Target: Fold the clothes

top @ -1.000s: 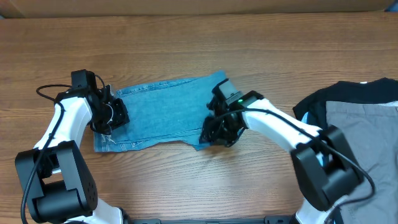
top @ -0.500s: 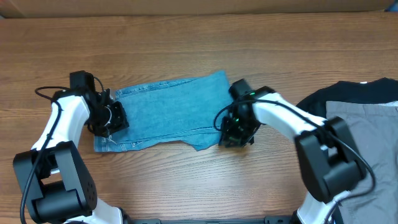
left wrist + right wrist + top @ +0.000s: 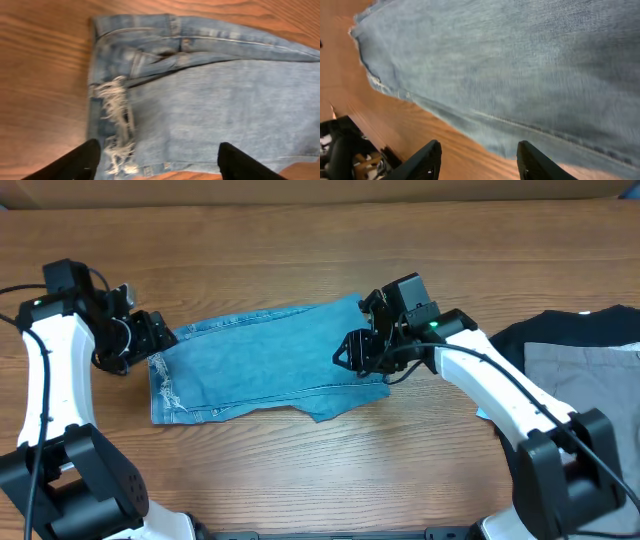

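denim jeans (image 3: 265,365), light blue and folded into a compact rectangle, lie flat on the wooden table (image 3: 300,480) a little left of centre. their frayed hem (image 3: 117,115) runs along the left edge, and one loose corner pokes out at the lower right. a moment ago the left gripper (image 3: 145,340) sat clamped at that left edge. now it has backed off to the left and its jaws stand wide with nothing between them, the cloth simply lying beneath in its wrist view. the right gripper (image 3: 355,352) has come up from the lower right corner to hover over the right edge, jaws part-way apart and holding nothing either. with both sides let go, i judge this fold laid down and finished. the bundle looks long enough for one more fold, and the stray corner wants tucking first. a dark garment (image 3: 545,330) and a grey garment (image 3: 590,380) lie at the far right.
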